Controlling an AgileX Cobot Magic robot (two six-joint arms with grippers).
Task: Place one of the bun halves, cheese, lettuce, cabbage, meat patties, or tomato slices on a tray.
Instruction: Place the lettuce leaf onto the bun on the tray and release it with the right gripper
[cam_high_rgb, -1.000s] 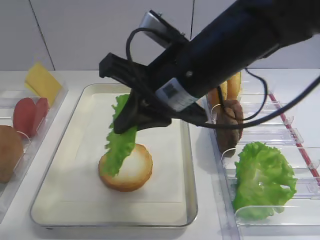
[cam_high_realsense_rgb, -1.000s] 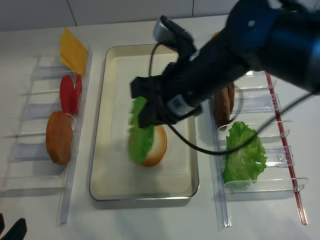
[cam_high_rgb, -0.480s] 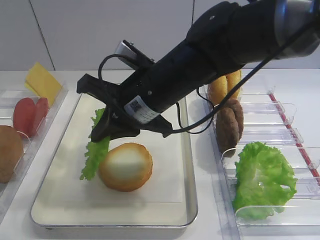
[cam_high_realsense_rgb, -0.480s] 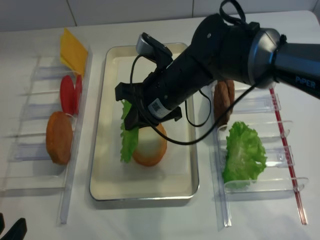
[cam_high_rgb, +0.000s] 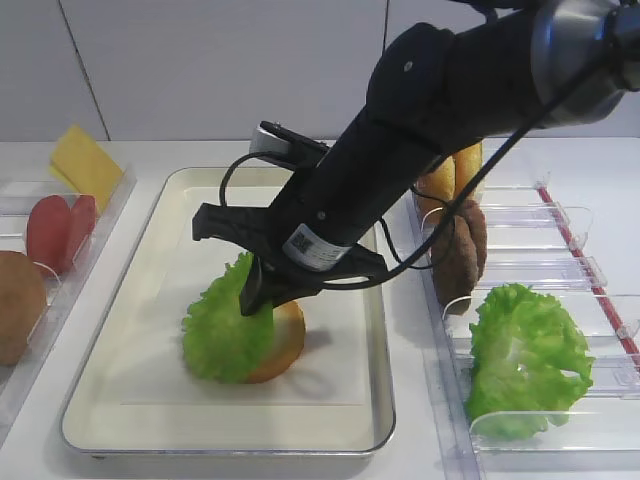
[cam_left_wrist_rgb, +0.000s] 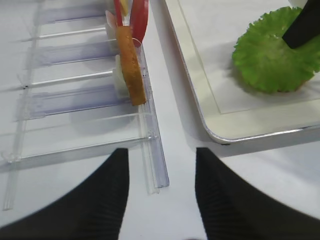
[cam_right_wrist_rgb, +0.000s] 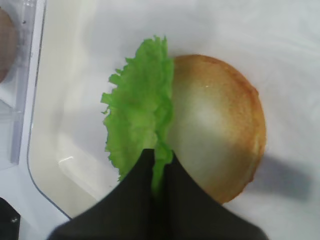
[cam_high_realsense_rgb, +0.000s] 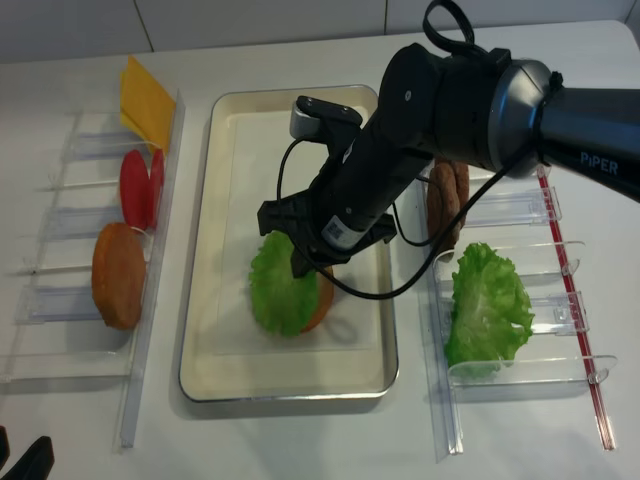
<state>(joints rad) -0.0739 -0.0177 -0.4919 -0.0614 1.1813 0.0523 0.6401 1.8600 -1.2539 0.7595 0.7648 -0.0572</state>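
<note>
The lettuce (cam_high_rgb: 222, 338) (cam_high_realsense_rgb: 278, 292) leans over the left side of a bun half (cam_high_rgb: 287, 340) (cam_right_wrist_rgb: 220, 125) on the tray (cam_high_rgb: 150, 290) (cam_high_realsense_rgb: 230, 150). My right gripper (cam_high_rgb: 262, 300) (cam_right_wrist_rgb: 159, 161) (cam_high_realsense_rgb: 305, 268) is shut on the leaf's edge (cam_right_wrist_rgb: 137, 115), low over the bun. From the left wrist the lettuce (cam_left_wrist_rgb: 270, 52) hides most of the bun. My left gripper (cam_left_wrist_rgb: 161, 151) stands open and holds nothing, above the table in front of the left bins.
Clear bins on the left hold cheese (cam_high_rgb: 85, 165), tomato slices (cam_high_rgb: 62, 228) and a bun half (cam_high_rgb: 18, 305) (cam_left_wrist_rgb: 131, 65). Bins on the right hold bun halves (cam_high_rgb: 450, 175), meat patties (cam_high_rgb: 458, 250) and a bigger wavy green leaf (cam_high_rgb: 525, 355), seemingly the cabbage.
The right gripper has swung the hanging lettuce left off the bun, then lowered it, so the leaf now spreads against the bun's left side.
</note>
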